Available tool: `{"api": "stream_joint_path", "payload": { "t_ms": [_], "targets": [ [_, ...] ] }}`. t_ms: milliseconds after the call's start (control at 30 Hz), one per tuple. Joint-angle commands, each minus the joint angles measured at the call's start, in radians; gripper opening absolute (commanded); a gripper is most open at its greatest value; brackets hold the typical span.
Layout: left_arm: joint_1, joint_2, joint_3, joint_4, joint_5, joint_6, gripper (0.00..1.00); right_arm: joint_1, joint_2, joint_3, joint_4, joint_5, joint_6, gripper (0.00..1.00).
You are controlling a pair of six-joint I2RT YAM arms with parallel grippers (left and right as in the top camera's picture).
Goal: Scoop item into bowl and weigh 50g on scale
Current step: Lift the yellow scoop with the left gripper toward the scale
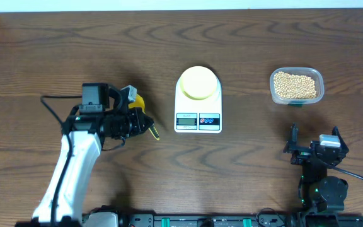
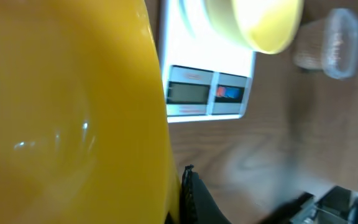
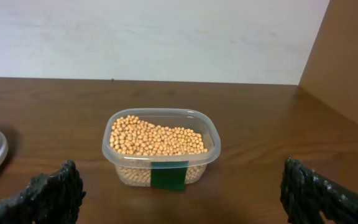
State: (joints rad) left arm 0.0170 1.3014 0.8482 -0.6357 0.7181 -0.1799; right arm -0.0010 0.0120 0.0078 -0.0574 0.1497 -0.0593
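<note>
L jaws pinch yellow scoop (image 1: 137,102) left of scale (image 1: 198,120), R jaws spread & empty; beans (image 1: 295,85) in tub (image 1: 322,85) lie right of scale, past bowl (image 1: 198,82) on it, nearer R arm.

Open tabletop (image 1: 244,135) between scale (image 1: 198,121) and tub (image 1: 272,86).

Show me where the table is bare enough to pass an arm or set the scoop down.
Bare wood between the scale and the bean tub; a wide strip along the far edge behind both; front centre before the scale. Crowded: left of the scale, where the left claw grips the yellow scoop.
</note>
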Motion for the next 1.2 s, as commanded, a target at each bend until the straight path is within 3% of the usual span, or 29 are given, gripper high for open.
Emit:
{"api": "stream_joint_path", "payload": {
  "t_ms": [0, 367, 600, 833, 1167],
  "targets": [
    [-0.002, -0.093, 0.003, -0.043, 0.060, 0.003, 0.07, -0.007, -0.005, -0.002, -0.003, -0.002, -0.009, 0.99],
    [-0.061, -0.311, 0.003, -0.187, 0.061, 0.056, 0.07, -0.007, -0.005, -0.002, -0.003, -0.002, -0.009, 0.99],
    [-0.212, -0.317, 0.022, -0.188, 0.056, 0.045, 0.07, -0.007, -0.005, -0.002, -0.003, -0.002, -0.009, 0.99],
    [-0.311, -0.279, 0.222, -0.282, 0.056, 0.036, 0.07, -0.007, -0.005, -0.002, -0.003, -0.002, -0.009, 0.99],
    [-0.324, -0.280, 0.299, -0.142, 0.059, 0.037, 0.07, -0.007, -0.005, -0.002, -0.003, -0.002, -0.009, 0.99]
  ]
}}
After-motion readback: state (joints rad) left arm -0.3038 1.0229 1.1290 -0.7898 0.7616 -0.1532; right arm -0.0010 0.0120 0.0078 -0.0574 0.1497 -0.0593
